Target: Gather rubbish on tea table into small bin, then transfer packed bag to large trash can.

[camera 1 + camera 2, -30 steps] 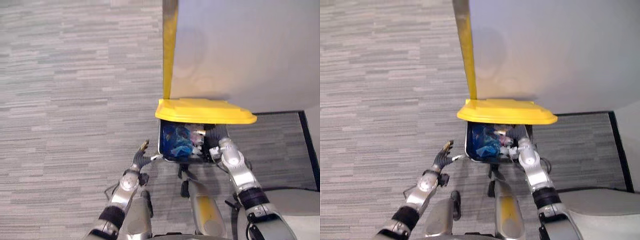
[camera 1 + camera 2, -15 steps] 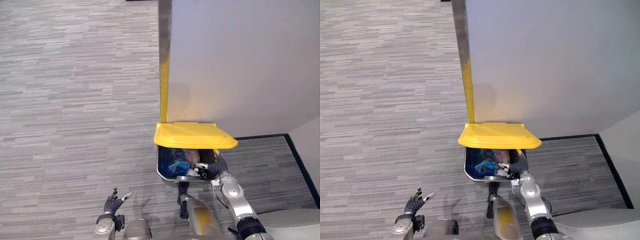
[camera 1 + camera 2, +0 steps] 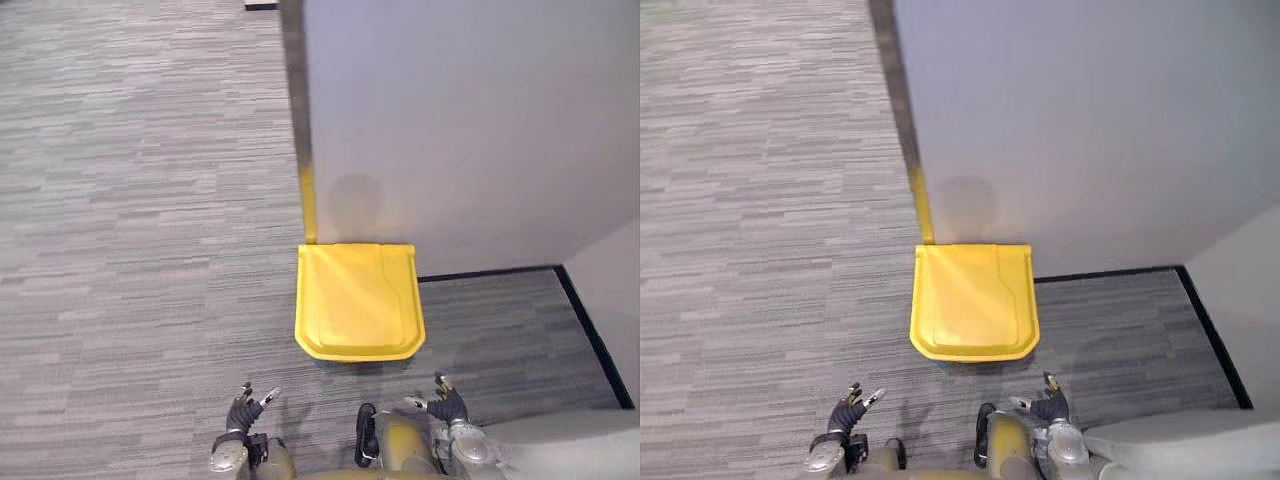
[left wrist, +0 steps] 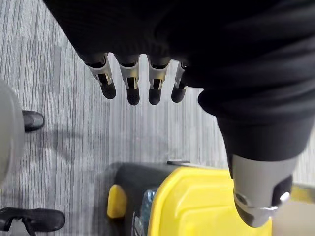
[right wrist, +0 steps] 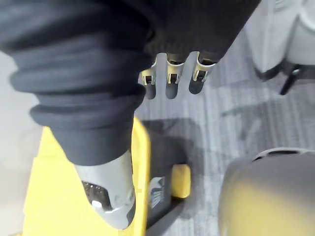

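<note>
The large trash can stands on the carpet against a grey wall, its yellow lid lying flat and hiding what is inside. My left hand hovers low, in front of the can and to its left, fingers spread and holding nothing. On the other side my right hand is also open and empty, just short of the can's front right corner. In the left wrist view straight fingers point over the carpet beside the yellow lid. The right wrist view has relaxed fingers next to the lid's edge.
A tall grey wall rises behind the can, with a yellow strip low on its corner. A black baseboard runs right from the can. Striped grey carpet spreads to the left and front.
The lid, raised before with my right hand inside the can among the rubbish, now lies shut. The right hand has pulled out and back. The camera has drawn back from the can.
</note>
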